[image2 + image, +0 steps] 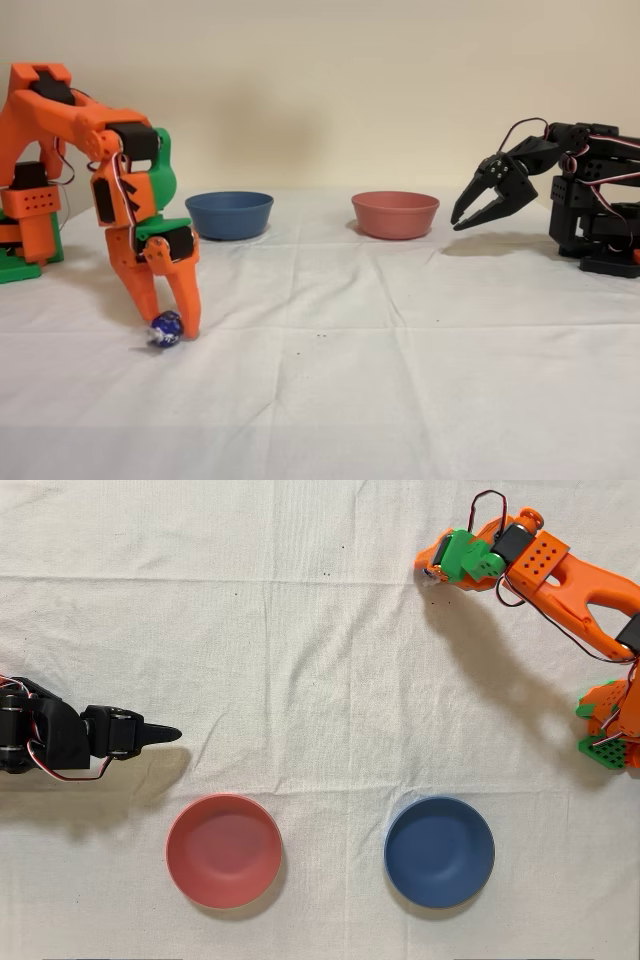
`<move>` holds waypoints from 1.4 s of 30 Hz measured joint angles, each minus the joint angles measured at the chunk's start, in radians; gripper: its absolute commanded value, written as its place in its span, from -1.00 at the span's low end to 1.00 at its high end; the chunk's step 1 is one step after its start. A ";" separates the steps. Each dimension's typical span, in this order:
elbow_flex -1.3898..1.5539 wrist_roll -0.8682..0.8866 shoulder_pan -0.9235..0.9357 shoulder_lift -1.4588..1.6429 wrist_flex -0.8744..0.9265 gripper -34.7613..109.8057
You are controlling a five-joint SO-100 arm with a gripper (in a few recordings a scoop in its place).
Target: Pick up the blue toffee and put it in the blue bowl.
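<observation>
While the gripper (165,328) brackets the blue toffee (166,327) on the cloth, fingers closing on it | blue bowl (439,851) at 6 o'clock overhead | light, slippery foil: pinch the ball.

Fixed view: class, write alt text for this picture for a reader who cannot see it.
An orange robot gripper reaches down to a white cloth, its fingers on either side of a blue toffee. Behind stand a blue bowl and a pink bowl; a black arm sits idle at right.
</observation>
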 measured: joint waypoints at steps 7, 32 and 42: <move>-0.017 -0.015 0.018 -0.017 0.002 -0.23; 0.149 -0.035 -0.052 0.158 0.018 -0.30; 0.181 -0.017 -0.219 0.436 0.129 -0.30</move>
